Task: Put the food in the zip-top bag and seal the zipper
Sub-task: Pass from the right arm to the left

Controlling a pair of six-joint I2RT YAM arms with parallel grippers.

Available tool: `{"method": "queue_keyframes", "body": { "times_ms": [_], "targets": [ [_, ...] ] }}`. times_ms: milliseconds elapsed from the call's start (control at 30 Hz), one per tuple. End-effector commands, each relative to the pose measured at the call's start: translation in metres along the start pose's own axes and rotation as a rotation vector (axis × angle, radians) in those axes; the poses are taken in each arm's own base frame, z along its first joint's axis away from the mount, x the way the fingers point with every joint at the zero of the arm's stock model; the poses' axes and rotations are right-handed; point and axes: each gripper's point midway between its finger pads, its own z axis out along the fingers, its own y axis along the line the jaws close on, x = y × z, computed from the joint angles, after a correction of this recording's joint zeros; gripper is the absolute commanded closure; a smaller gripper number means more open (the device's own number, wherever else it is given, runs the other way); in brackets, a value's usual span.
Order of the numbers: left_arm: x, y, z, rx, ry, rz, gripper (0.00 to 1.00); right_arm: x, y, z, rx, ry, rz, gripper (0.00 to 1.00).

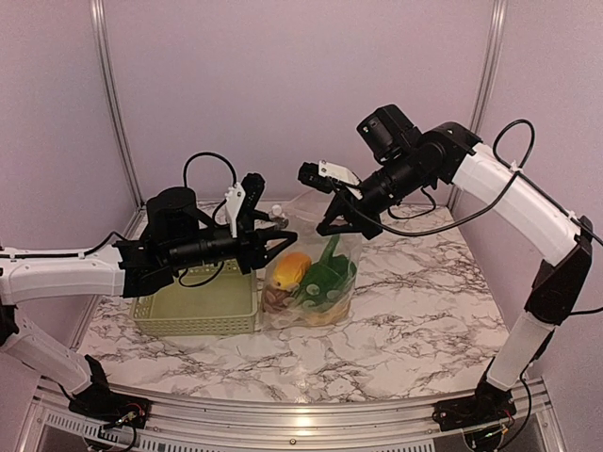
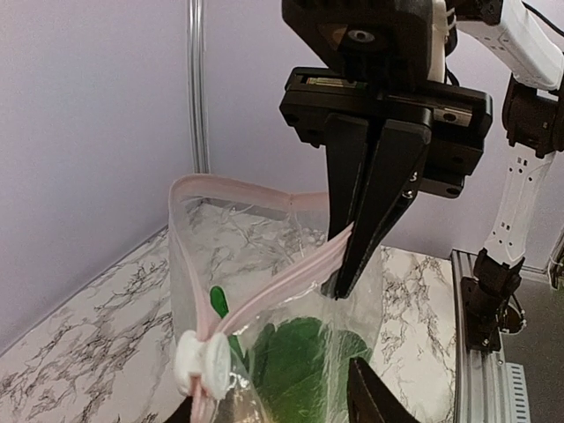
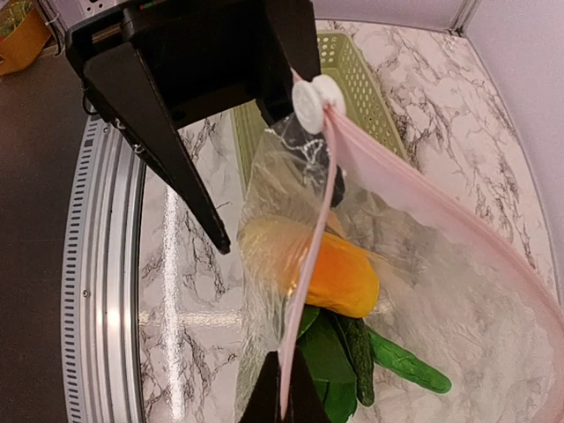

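The right gripper (image 2: 342,280), at the centre of the left wrist view, was clamped shut on the pink zipper (image 2: 264,295) of the zip-top bag (image 1: 350,254). The left gripper (image 2: 267,389) was part open at the bottom edge, with the white slider (image 2: 198,361) just beside one finger and not pinched. Seen mid-frame from above, the food (image 1: 311,278) lay inside the bag: an orange-yellow piece and green ones. The bag's base rested on the marble table (image 1: 424,311), with a green basket (image 1: 198,311) just beside it on the left.

tabletop (image 1: 415,311): white marble, grey veins
basket (image 1: 193,315): pale green lattice, left
zip-top bag (image 1: 306,235): bottom resting just beside basket
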Motion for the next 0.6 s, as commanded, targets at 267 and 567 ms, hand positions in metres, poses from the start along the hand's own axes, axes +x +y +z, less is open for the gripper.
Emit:
{"method": "queue_keyframes", "body": {
  "times_ms": [267, 567],
  "targets": [
    [-0.021, 0.028, -0.015, -0.119, -0.108, -0.013, 0.75, -0.001, 0.009, -0.005, -0.010, -0.002, -0.015, 1.00],
    [-0.020, 0.024, -0.010, -0.083, -0.108, -0.013, 0.83, 0.001, 0.007, -0.003, -0.010, 0.006, -0.011, 1.00]
  ]
}}
